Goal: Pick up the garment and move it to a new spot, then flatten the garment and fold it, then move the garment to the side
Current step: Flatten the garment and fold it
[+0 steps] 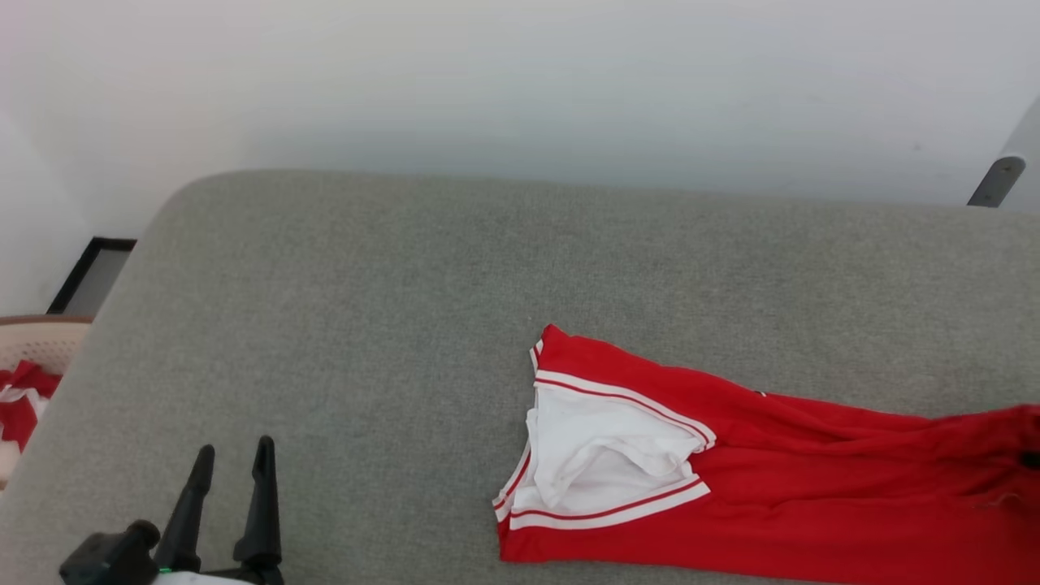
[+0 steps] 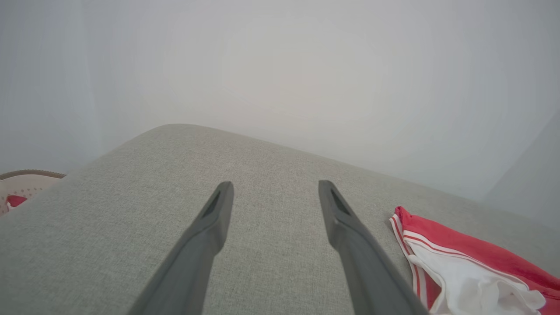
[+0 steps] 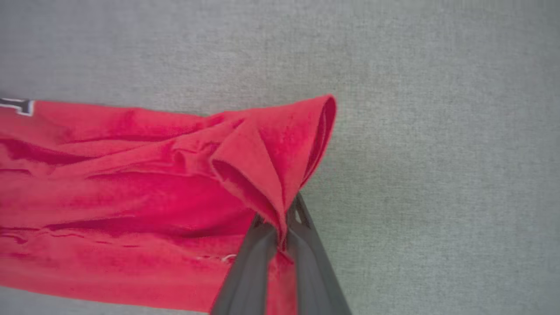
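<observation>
Here the right gripper (image 3: 280, 221) is pinched almost fully closed on a small fold of red fabric at one end of the garment (image 3: 131, 183), and the cloth peaks into a little tent above the jaws. From that pinch the shirt runs out in long rumpled ridges across the grey padded surface (image 1: 366, 309). It ends at a crumpled white sleeve (image 1: 601, 455) with striped trim, near the middle of the head view. The left gripper (image 1: 233, 459) hovers well apart from the shirt, its fingers spread wide and holding nothing. The grip looks thin, with only a narrow bite of fabric between the fingers, so a brisk pull could slip it free. Hauling from this one end alone would probably rope the shirt tighter instead of spreading it. The sleeve, tucked in on itself, may get trapped under the body, which would spoil any later fold.
</observation>
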Controlling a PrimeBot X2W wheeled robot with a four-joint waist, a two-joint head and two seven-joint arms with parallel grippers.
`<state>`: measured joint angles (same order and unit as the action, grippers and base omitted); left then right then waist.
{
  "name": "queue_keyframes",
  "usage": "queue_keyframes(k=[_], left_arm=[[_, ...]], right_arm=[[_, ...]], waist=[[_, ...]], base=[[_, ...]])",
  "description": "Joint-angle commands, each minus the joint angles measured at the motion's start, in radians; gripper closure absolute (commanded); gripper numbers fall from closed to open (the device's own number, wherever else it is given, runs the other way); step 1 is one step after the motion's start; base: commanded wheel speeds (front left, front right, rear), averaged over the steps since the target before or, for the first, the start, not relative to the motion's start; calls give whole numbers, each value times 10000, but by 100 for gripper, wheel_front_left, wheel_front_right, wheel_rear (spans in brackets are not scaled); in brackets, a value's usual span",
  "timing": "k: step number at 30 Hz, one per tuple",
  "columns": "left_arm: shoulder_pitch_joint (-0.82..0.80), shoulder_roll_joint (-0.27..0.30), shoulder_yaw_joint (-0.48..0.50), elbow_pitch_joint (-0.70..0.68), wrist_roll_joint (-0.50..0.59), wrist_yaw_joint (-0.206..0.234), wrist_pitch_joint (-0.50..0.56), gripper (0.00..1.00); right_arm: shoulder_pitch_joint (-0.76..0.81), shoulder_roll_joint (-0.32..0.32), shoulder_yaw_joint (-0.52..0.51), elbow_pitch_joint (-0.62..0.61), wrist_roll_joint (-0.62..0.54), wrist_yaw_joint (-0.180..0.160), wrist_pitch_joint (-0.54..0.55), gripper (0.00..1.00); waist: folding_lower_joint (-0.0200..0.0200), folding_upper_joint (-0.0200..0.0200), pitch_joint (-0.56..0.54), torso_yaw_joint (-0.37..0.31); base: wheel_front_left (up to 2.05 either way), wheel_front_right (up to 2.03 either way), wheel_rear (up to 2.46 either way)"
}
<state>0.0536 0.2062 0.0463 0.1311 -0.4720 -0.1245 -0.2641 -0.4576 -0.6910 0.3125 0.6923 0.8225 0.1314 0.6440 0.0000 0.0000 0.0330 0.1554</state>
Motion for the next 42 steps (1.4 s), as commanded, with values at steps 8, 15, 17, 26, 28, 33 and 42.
queue_keyframes(k=[8,15,17,26,28,33,42], left_arm=[[379,-47,-6,125,7,-59,6,0],[337,-59,-340,261,-101,-69,6,0],[298,-44,-470,304,-127,-62,6,0],[-153,67,-1237,657,-406,-65,6,0],[-300,84,-1418,743,-472,-65,6,0],[-654,29,-1806,953,-513,-66,6,0],[-998,-73,-2076,1138,-613,-66,6,0]], right_arm=[[42,750,465,-1874,1257,-13,573,100],[-169,2205,364,-2246,928,-13,475,100],[-233,2769,286,-2118,697,-12,341,100],[-711,5014,282,-1167,-836,-12,-406,100],[-812,5340,335,-877,-1141,-12,-527,100],[-1117,5922,519,-131,-1544,-12,-925,100],[-1755,6249,1050,1180,-2087,-12,-1669,70]], waist=[[0,0,-597,-75],[0,0,-803,269],[0,0,-840,401],[0,0,-879,1224],[0,0,-863,1418],[0,0,-755,1814],[0,0,-571,2089]], base=[[0,0,0],[0,0,0],[0,0,0],[0,0,0],[0,0,0],[0,0,0],[0,0,0]])
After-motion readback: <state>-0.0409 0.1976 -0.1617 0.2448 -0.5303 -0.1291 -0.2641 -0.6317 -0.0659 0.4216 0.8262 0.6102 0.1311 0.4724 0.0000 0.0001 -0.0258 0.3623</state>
